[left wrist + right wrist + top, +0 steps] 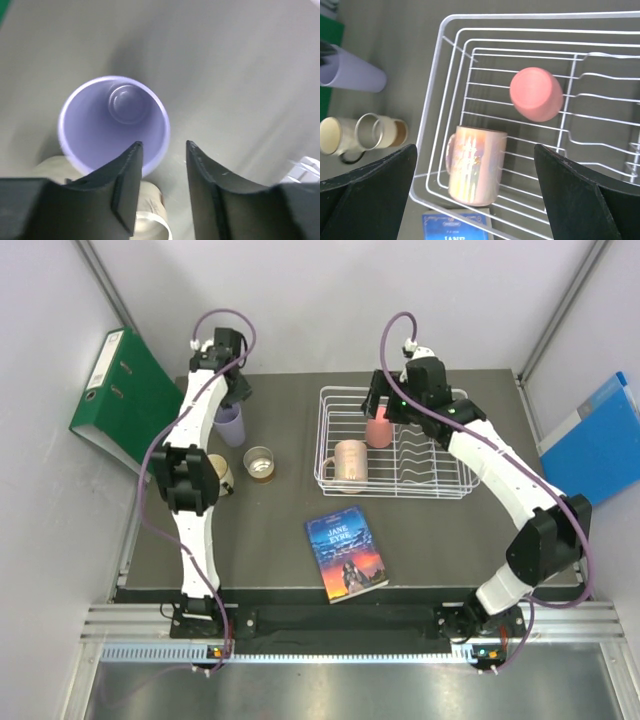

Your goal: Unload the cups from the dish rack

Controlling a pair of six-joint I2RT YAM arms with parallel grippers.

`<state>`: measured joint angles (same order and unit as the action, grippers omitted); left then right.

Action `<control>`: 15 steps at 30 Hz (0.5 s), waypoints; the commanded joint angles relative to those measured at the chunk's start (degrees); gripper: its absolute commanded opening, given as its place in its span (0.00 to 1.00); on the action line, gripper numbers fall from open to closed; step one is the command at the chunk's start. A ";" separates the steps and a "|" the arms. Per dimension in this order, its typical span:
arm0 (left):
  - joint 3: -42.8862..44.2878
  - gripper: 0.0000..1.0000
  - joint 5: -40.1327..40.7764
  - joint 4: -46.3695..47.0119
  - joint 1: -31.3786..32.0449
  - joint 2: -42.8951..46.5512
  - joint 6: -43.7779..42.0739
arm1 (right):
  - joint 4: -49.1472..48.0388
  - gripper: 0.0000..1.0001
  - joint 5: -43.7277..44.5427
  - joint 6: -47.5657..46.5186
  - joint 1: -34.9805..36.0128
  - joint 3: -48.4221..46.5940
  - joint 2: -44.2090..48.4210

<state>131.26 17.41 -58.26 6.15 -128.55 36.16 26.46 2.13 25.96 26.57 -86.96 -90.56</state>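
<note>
While the pink cup (pixel 536 94) and mug (pixel 472 170) sit in the rack (pixel 430 462), nothing is held.
The left gripper (pixel 164 145), half open, is over the lilac cup (pixel 95 120) on the table (pixel 450 540). The right gripper (pixel 475 148), wide open, hangs over the rack.

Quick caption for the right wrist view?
Open right claw above the dish rack, with salmon-pink cup and peach mug inside.

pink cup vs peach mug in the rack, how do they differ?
The pink cup is handleless and stands base-up; the peach mug has a handle and lies on its side. The cup is plain salmon; the mug has a pearly sheen. Both sit in the dish rack.
</note>
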 commanded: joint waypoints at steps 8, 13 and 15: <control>-17.07 0.91 -12.66 10.53 8.58 25.79 -0.91 | 4.99 0.99 18.07 -7.75 2.61 -7.07 -4.44; -30.50 0.99 -8.09 16.32 19.23 35.64 -4.70 | 5.36 1.00 22.12 -9.96 2.70 -8.40 -9.01; -35.17 0.99 -9.40 18.61 20.30 40.10 -3.74 | 5.62 1.00 22.21 -9.61 2.61 -9.80 -11.72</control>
<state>104.05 9.43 -45.80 22.70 -95.57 33.78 30.48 20.23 18.39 28.64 -92.97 -98.17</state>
